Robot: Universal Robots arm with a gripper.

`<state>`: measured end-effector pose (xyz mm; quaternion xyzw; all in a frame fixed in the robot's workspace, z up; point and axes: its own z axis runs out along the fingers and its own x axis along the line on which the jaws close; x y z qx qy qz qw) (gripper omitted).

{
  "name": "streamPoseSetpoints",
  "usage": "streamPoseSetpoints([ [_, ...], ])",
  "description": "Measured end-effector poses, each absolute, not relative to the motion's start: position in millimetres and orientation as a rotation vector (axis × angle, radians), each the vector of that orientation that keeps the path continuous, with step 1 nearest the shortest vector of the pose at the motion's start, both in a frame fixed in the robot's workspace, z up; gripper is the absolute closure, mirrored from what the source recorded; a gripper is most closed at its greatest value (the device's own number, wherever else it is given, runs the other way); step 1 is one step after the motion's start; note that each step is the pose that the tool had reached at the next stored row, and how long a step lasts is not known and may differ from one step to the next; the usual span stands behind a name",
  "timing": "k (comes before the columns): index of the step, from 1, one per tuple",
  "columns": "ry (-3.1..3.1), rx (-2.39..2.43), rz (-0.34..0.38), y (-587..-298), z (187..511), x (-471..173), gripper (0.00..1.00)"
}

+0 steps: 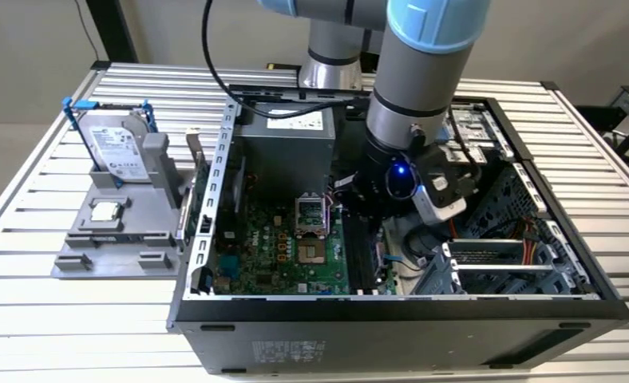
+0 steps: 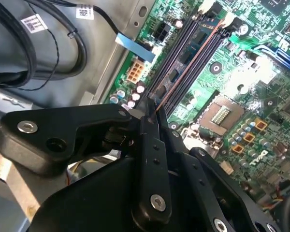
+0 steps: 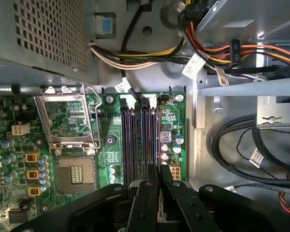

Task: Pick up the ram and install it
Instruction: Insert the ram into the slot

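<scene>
Ram (image 2: 192, 64) presents edge-on in the second wrist view as a long, thin, dark stick with a reddish-gold line along its visible edge and a bluish face beside it. It lies lengthwise in one of the black memory slots (image 3: 140, 145) on the green motherboard (image 1: 261, 255). Gripper (image 2: 152, 104) has its black fingers clamped on the near end of the ram. In the exterior view the arm reaches down into the computer case (image 1: 400, 311), at about 3 o'clock from the processor socket (image 1: 311, 239).
</scene>
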<state>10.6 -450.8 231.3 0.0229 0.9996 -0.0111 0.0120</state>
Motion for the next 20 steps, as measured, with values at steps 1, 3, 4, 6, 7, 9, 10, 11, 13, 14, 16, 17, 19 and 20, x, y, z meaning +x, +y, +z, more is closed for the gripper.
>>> streamPoseSetpoints([
  [1, 3.117, 0.068, -0.035, -452, 230, 11, 1.00],
  [3, 3.118, 0.062, -0.034, -455, 226, 11, 1.00],
  [4, 3.118, 0.060, -0.034, -456, 225, 10, 1.00],
  [6, 3.119, 0.057, -0.034, -456, 224, 10, 1.00],
  [7, 3.119, 0.056, -0.036, -455, 224, 11, 1.00],
  [9, 3.120, 0.055, -0.036, -454, 223, 12, 1.00],
  [10, 3.120, 0.055, -0.036, -453, 223, 12, 1.00],
  [11, 3.120, 0.055, -0.037, -453, 222, 13, 1.00],
  [13, 3.121, 0.053, -0.039, -450, 220, 13, 1.00],
  [14, 3.121, 0.051, -0.042, -450, 220, 13, 1.00],
  [16, 3.121, 0.049, -0.045, -450, 219, 13, 1.00],
  [17, 3.121, 0.048, -0.047, -450, 218, 13, 1.00],
  [19, 3.121, 0.047, -0.048, -450, 218, 12, 1.00],
  [20, 3.121, 0.045, -0.048, -451, 218, 12, 1.00],
])
